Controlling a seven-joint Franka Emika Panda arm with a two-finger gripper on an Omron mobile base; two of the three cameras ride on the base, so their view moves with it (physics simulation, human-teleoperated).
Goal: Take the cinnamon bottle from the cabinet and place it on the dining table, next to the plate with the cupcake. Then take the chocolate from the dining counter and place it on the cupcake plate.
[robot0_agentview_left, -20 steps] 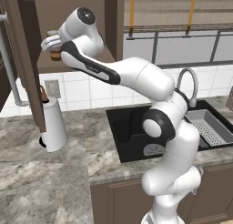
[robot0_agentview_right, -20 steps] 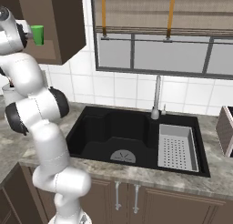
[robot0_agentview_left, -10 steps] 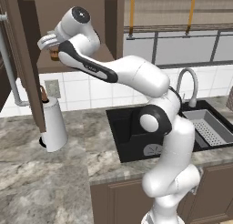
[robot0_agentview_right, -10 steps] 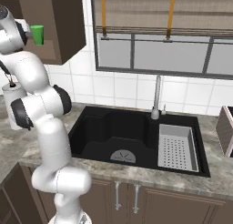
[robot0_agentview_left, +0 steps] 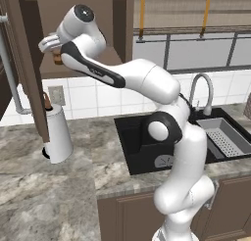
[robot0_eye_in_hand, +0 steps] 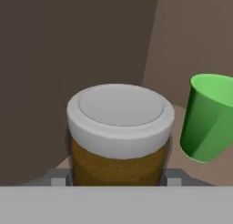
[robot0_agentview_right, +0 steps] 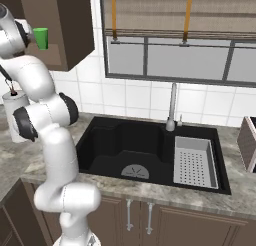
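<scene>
Inside dark brown wooden wall cabinet [robot0_agentview_left: 78, 19], two-finger gripper [robot0_eye_in_hand: 119, 176] straddles small brown cylindrical jar with pale grey lid [robot0_eye_in_hand: 120, 132] — finger tips flank its sides, grip uncertain. Bright green cup [robot0_eye_in_hand: 210, 116] just beside — both on cabinet shelf.

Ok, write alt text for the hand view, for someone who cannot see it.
A brown cinnamon bottle with a pale grey lid sits close up between the gripper fingers, inside the dark wooden cabinet. A bright green cup stands apart from it on the same shelf.
</scene>
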